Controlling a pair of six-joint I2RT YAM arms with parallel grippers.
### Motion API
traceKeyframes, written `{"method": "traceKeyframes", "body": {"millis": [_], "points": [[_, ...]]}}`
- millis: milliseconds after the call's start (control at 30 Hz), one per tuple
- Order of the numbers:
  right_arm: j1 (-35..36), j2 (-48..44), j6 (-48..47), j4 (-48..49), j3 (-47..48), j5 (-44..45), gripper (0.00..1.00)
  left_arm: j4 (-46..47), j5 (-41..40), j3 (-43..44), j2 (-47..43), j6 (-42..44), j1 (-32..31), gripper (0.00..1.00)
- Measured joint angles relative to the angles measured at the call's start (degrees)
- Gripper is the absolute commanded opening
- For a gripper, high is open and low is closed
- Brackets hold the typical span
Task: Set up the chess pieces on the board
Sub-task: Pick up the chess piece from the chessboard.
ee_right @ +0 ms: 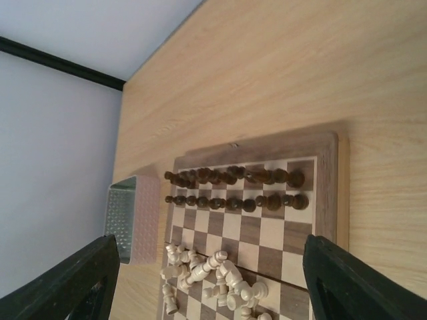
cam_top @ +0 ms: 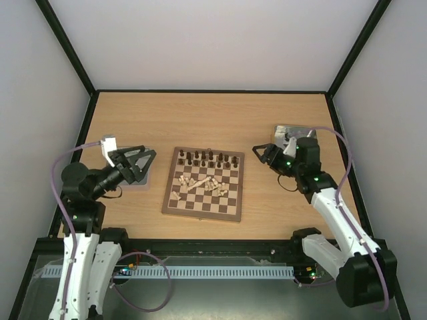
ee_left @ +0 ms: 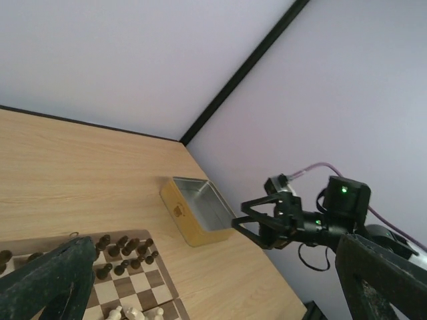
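The board [cam_top: 200,213] lies at the table's middle. The cream chess pieces [cam_top: 203,183] lie tumbled in a heap across its central squares, and in the right wrist view the chess pieces [ee_right: 217,273] show toppled on their sides. Dark chessmen [cam_top: 209,160] stand in two rows along the board's far side. My left gripper [cam_top: 150,163] hovers left of the board, open and holding nothing. My right gripper [cam_top: 259,155] hovers right of the board, also open with nothing in it. In the left wrist view the right gripper [ee_left: 257,223] shows with its jaws spread wide.
A pink-sided metal tray [ee_right: 130,217] sits left of the board, under the left gripper. A yellow-sided metal tray [ee_left: 193,210] sits at the right behind the right gripper. Walls with black frame edges enclose the table.
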Motion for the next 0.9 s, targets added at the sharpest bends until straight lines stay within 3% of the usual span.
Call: {"method": "traceKeyframes", "body": {"millis": [233,433,567,767,900], "points": [[6.9,1.1,6.3,4.0,-1.9,8.1,0.7,9.4,3.1,-2.3,8.2,0.3,-2.3,1.0],[9.9,-0.5,9.6,5.6,-4.5,13.2,0.72,15.7,2.1,-2.4,16.7,1.7,-8.8,1.0],[10.4,-3.6,11.2,6.7,-6.9,14.4,0.72,17.0,0.1,-2.4,22.1,3.4,-13.7,1.0],[11.7,1.1,9.8,6.7,-6.8,13.5,0.75,17.0,-2.6,-2.4,25.0,5.7,-17.5,1.0],[17.2,6.1,6.8,4.1,-4.2,16.3,0.59,16.9,-4.4,-2.4,25.5,6.6,-17.7,1.0]]}}
